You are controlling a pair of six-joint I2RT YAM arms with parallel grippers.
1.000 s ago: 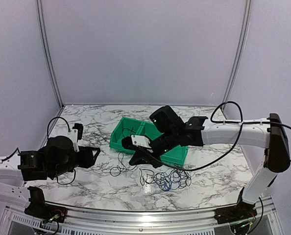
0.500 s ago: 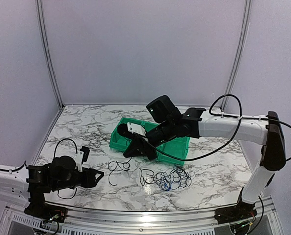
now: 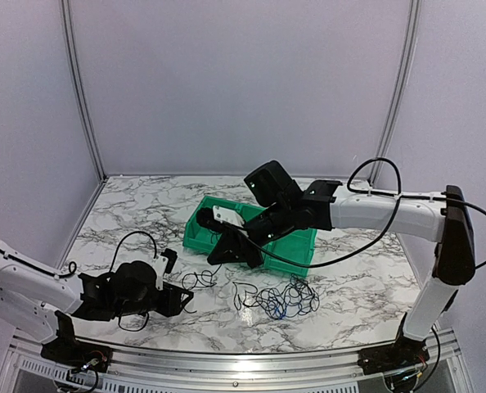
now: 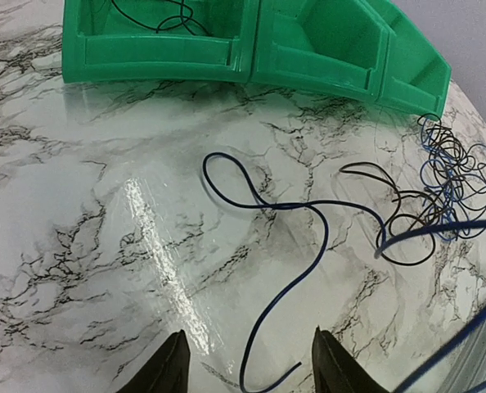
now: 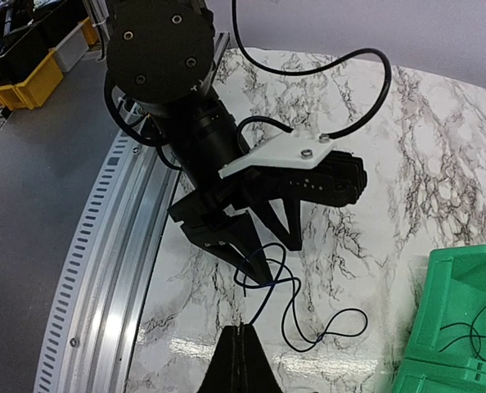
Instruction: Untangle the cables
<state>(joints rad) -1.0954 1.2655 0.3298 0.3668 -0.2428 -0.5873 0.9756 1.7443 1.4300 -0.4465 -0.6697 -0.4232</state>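
Note:
A loose blue cable (image 3: 195, 278) snakes over the marble in front of the green bins. My right gripper (image 3: 218, 255) hangs above it, shut on one end of this blue cable (image 5: 293, 295), which rises to its closed tips (image 5: 241, 336). My left gripper (image 3: 183, 297) is low on the table, open, and the cable's other end (image 4: 267, 327) lies between its fingers (image 4: 168, 370), untouched. A tangle of black and blue cables (image 3: 280, 299) lies at the right (image 4: 447, 176). One black cable (image 4: 157, 16) sits in the left bin.
Three green bins (image 3: 296, 255) stand side by side behind the cables (image 4: 153, 65). The metal rail of the near table edge (image 5: 112, 246) runs just in front of my left arm. Bare marble lies left of the bins.
My left arm has swung right along the near edge and come down at the loose blue cable. My right gripper rose back toward the bins, then held still.

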